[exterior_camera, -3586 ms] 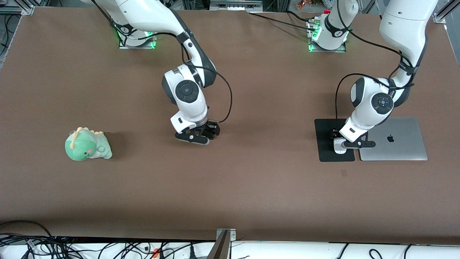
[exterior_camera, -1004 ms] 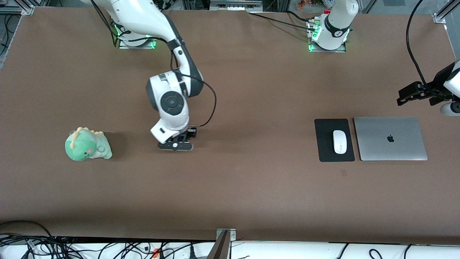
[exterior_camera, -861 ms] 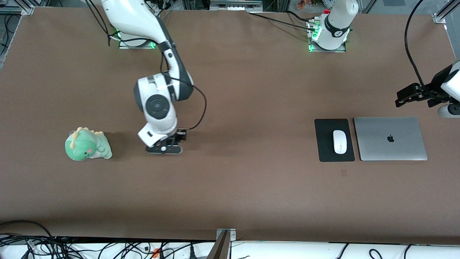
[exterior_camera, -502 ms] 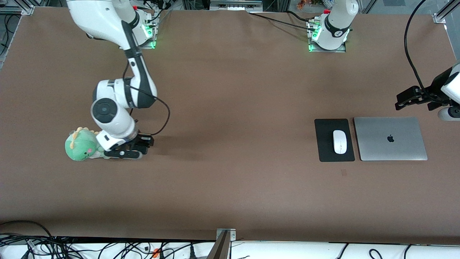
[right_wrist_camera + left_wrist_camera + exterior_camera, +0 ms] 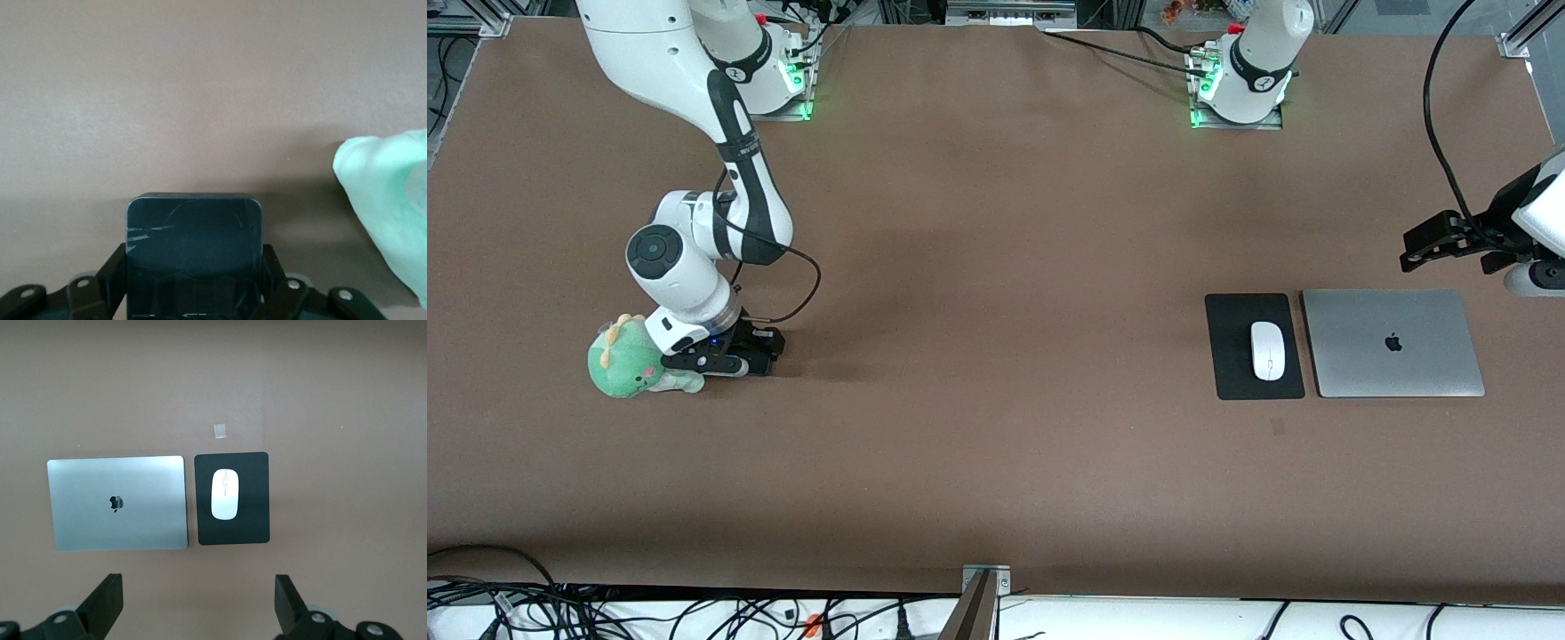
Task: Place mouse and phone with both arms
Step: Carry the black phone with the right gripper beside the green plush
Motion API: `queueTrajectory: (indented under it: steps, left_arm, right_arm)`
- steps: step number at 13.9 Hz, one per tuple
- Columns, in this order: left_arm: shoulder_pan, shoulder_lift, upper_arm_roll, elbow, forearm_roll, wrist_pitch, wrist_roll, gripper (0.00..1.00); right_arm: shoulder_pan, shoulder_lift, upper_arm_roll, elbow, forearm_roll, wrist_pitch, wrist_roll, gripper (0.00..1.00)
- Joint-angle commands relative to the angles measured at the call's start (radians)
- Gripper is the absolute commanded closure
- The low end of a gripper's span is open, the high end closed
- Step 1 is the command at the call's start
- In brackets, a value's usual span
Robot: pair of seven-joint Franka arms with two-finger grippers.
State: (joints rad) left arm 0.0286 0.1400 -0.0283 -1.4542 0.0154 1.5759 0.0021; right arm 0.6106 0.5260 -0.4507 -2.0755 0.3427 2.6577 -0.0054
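The white mouse lies on the black mouse pad beside the laptop; it also shows in the left wrist view. My left gripper is open and empty, high in the air over the table at the left arm's end; its fingers stand wide apart. My right gripper is shut on the black phone, low over the table right beside the green plush. I cannot tell whether the phone touches the table.
A green dinosaur plush sits at the right arm's end of the table and shows in the right wrist view. A closed silver laptop lies beside the mouse pad. A small tape mark is nearer the camera than the pad.
The right arm has carried the phone from the table's middle toward its own end, up to the plush. The left gripper let go of the mouse, rose away, and now barely moves.
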Motion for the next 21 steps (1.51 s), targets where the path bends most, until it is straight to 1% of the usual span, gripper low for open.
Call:
queueTrajectory:
  steps: [1, 2, 3, 6, 8, 9, 10, 11, 12, 18, 19, 21]
  left_arm:
    - [0.002, 0.013, 0.002, 0.031, -0.015, -0.008, 0.021, 0.00]
    - [0.004, 0.013, 0.002, 0.031, -0.015, -0.008, 0.021, 0.00]
    - [0.005, 0.013, 0.002, 0.031, -0.015, -0.008, 0.021, 0.00]
    - [0.005, 0.013, 0.002, 0.031, -0.015, -0.008, 0.021, 0.00]
    - [0.005, 0.013, 0.002, 0.031, -0.014, -0.008, 0.021, 0.00]
    - [0.005, 0.013, 0.002, 0.031, -0.014, -0.008, 0.021, 0.00]
    - [0.005, 0.013, 0.002, 0.031, -0.014, -0.008, 0.022, 0.00]
    - [0.005, 0.013, 0.002, 0.031, -0.014, -0.008, 0.021, 0.00]
    - [0.005, 0.013, 0.002, 0.031, -0.014, -0.008, 0.022, 0.00]
    - [0.007, 0.013, 0.002, 0.031, -0.014, -0.008, 0.022, 0.00]
    - [0.008, 0.013, 0.002, 0.031, -0.014, -0.008, 0.022, 0.00]
    - [0.008, 0.013, 0.002, 0.031, -0.015, -0.008, 0.022, 0.00]
  right_arm:
    - [-0.023, -0.014, 0.015, -0.018, 0.109, 0.024, -0.123, 1.00]
    - [-0.023, -0.012, 0.015, -0.015, 0.128, 0.024, -0.151, 0.99]
    - [-0.025, -0.008, 0.015, -0.012, 0.128, 0.024, -0.154, 0.96]
    - [-0.025, 0.000, 0.015, -0.014, 0.130, 0.024, -0.154, 0.94]
    - [-0.025, 0.008, 0.015, -0.014, 0.130, 0.024, -0.154, 0.83]
    - [-0.025, 0.009, 0.015, -0.012, 0.130, 0.025, -0.154, 0.74]
    - [-0.025, 0.014, 0.015, -0.011, 0.130, 0.025, -0.154, 0.26]
    - [-0.025, 0.014, 0.017, -0.009, 0.130, 0.024, -0.150, 0.08]
    - [-0.025, 0.014, 0.017, -0.009, 0.130, 0.024, -0.147, 0.00]
    - [-0.023, -0.001, 0.017, 0.018, 0.130, 0.011, -0.153, 0.00]
    - [-0.025, -0.014, 0.015, 0.029, 0.130, -0.001, -0.153, 0.00]
    - [-0.025, -0.037, 0.012, 0.066, 0.133, -0.080, -0.151, 0.00]
